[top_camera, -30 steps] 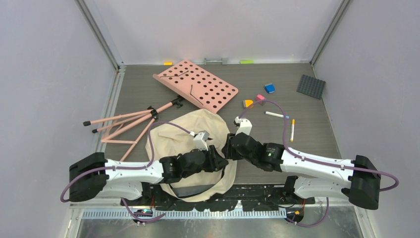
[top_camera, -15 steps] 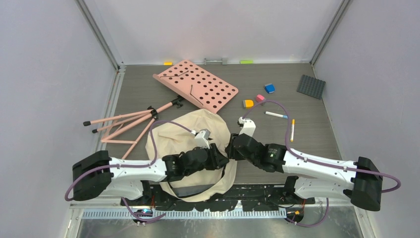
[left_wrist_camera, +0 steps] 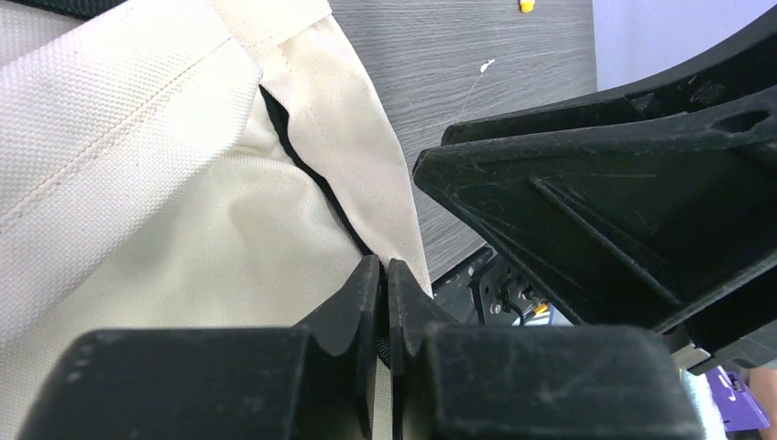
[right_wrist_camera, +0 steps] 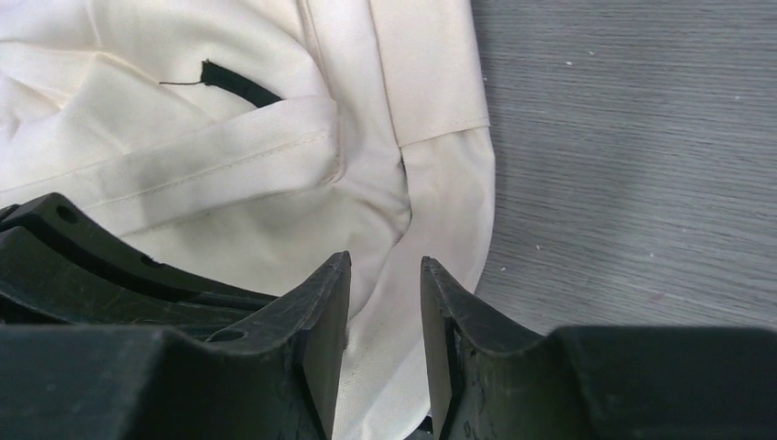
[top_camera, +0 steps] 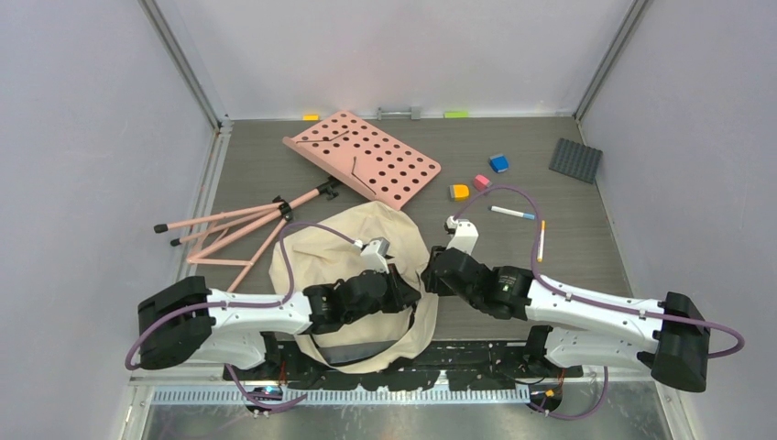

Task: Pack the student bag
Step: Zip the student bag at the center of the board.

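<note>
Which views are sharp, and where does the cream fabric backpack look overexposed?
Top external view: even light, all sharp, the cream fabric backpack looks beige. Left wrist view: its weave is crisp; the left gripper, near the lens, is dark and soft. Right wrist view: the fabric washes out almost to white; the grey wood-grain table is sharp.

Left gripper (left_wrist_camera: 386, 268) jaws nearly together, thin slit between, tips at edge of cream student bag (left_wrist_camera: 165, 183). Pinch on fabric unclear. Black zipper line (left_wrist_camera: 311, 174) along fold. Right gripper (left_wrist_camera: 440, 160) looms close at right, over grey table (left_wrist_camera: 476, 55).
</note>
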